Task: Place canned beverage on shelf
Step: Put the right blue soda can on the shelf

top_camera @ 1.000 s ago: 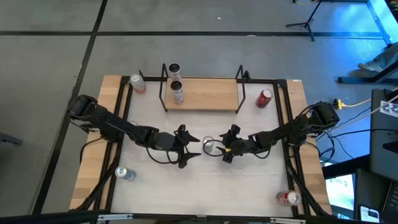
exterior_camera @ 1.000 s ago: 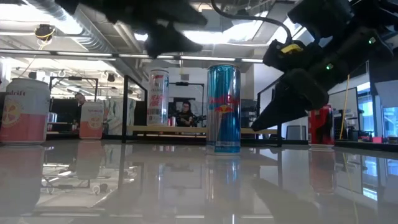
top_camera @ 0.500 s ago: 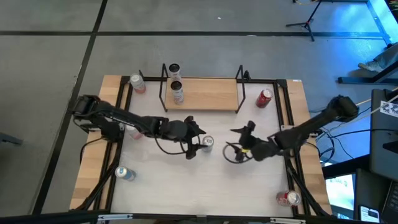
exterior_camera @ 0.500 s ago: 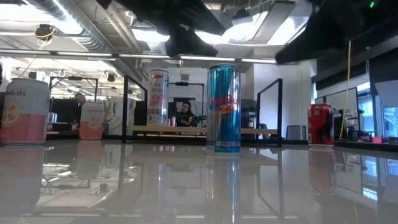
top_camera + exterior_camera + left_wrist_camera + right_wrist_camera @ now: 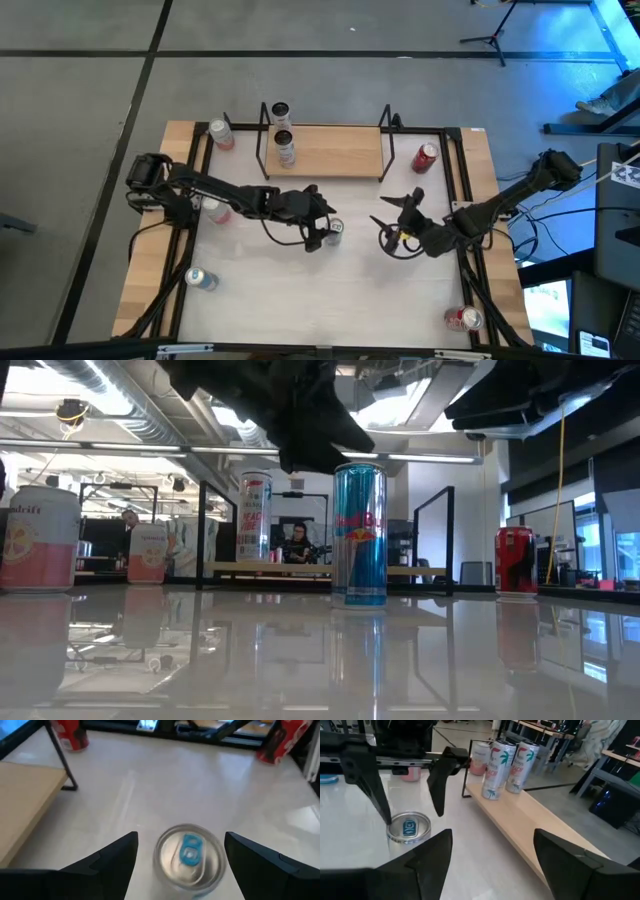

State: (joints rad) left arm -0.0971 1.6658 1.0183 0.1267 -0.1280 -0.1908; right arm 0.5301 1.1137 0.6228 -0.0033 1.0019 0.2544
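Left claw (image 5: 322,228) poised over blue can (image 5: 334,231), fingers apart

Right claw (image 5: 398,220) waits nearby (also spread, empty); the can stands upright on the surface (image 5: 300,290), the shelf (image 5: 335,150) beyond it.

Open-plan robotics lab: exposed ceiling ducts (image 5: 150,410), glass partitions (image 5: 435,540), desks (image 5: 540,730), concrete floor (image 5: 300,25).

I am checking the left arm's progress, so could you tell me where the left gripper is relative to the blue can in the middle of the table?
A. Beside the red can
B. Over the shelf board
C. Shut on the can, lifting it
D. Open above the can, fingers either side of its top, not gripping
D: the left wrist view shows the left gripper open, with the blue can upright between its spread fingers and gaps on both sides.
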